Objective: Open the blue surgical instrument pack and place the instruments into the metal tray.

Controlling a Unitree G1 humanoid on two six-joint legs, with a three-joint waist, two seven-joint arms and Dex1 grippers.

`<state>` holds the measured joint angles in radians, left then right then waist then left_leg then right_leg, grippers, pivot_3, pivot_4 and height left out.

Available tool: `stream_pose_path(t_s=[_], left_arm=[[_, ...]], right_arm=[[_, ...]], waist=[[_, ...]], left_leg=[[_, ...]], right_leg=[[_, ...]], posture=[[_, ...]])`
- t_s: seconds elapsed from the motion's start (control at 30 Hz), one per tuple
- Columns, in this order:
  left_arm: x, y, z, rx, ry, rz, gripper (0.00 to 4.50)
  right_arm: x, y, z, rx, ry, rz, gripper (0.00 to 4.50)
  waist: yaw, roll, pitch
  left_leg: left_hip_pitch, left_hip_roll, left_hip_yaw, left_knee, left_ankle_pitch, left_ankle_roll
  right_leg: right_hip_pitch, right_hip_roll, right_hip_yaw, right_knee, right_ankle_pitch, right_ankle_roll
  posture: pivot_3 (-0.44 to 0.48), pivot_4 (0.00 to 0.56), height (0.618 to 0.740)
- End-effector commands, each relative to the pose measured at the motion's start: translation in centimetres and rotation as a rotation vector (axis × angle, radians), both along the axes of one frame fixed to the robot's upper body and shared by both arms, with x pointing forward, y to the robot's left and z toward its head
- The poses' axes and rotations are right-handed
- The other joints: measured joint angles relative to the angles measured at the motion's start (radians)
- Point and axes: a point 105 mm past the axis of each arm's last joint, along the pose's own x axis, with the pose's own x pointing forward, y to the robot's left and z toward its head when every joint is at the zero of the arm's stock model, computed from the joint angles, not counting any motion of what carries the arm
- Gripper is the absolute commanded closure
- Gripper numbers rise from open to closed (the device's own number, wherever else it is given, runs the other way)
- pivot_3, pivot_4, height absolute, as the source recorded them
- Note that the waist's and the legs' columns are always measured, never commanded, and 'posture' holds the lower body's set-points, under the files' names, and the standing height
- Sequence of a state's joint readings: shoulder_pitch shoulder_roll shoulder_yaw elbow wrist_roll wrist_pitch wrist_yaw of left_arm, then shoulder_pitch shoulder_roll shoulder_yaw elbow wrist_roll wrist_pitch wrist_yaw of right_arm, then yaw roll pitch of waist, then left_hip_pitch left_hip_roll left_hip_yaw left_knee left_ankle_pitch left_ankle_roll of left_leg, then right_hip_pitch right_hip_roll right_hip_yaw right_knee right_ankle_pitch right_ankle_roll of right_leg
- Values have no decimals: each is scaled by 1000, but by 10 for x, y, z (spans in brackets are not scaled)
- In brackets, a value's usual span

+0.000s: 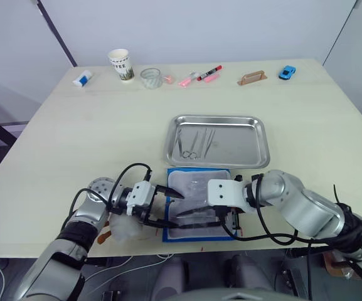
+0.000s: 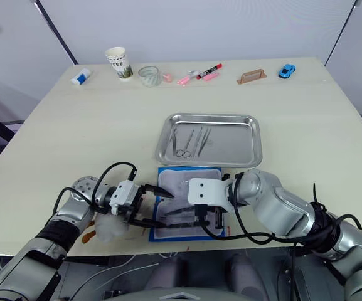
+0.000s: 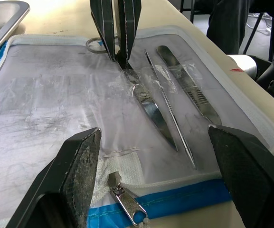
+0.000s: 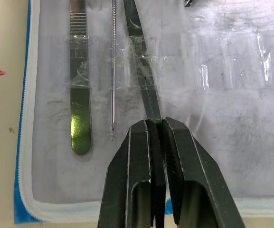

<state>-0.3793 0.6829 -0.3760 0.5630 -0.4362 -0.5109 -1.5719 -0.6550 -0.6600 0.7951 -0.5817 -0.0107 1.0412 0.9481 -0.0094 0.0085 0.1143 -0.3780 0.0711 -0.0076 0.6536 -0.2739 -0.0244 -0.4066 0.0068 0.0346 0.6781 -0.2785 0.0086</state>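
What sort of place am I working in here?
Probably a lab or test room, not a clinic: a plain table carrying a toy car, paper cup and markers beside the tray.

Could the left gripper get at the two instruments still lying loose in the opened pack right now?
Probably yes. The left gripper is open over the pack, and both loose instruments lie under a clear plastic strip, their ends free, beside the one the right gripper pinches.

You see metal tray (image 1: 256,145) mid-table, few instruments (image 1: 196,143) in its left half. Pack (image 1: 174,175) lies open just before tray, near table's front edge. Left gripper (image 1: 172,208) at pack's left side, right gripper (image 4: 157,124) over pack from right.
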Motion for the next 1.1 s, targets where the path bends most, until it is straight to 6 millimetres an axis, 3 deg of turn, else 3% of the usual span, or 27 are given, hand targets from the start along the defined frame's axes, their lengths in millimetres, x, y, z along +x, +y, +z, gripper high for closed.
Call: stream_pose_path(t_s=[0.03, 0.23, 0.57, 0.73, 1.1], left_arm=[[-21, 5, -31, 105, 111, -58, 671], [-21, 6, -30, 106, 110, -56, 671], [-21, 5, -30, 103, 108, -58, 671], [-22, 6, -30, 104, 109, -57, 671], [-20, 5, -30, 101, 107, -55, 671]], right_arm=[[-2, 4, 9, -3, -45, 45, 4487], [-3, 4, 11, -15, -52, 47, 4487], [-5, -14, 7, -15, -58, 10, 4487], [-3, -20, 24, 9, -69, -9, 4487], [-3, -54, 31, 18, -57, -83, 4487]], waist=[[0, 0, 0], [-1, 0, 0], [-1, 0, 1], [-1, 1, 1], [-1, 0, 3]], left_leg=[[0, 0, 0, 0, 0, 0], [0, 0, 0, 0, 0, 0], [0, 0, 0, 0, 0, 0], [0, 0, 0, 0, 0, 0], [0, 0, 0, 0, 0, 0]], right_leg=[[0, 0, 0, 0, 0, 0], [0, 0, 0, 0, 0, 0], [0, 0, 0, 0, 0, 1], [0, 0, 0, 0, -1, 1], [-1, 0, 0, 0, -1, 2]], posture=[[0, 150, 740], [0, 150, 740], [0, 150, 740], [0, 150, 740], [0, 150, 740]])
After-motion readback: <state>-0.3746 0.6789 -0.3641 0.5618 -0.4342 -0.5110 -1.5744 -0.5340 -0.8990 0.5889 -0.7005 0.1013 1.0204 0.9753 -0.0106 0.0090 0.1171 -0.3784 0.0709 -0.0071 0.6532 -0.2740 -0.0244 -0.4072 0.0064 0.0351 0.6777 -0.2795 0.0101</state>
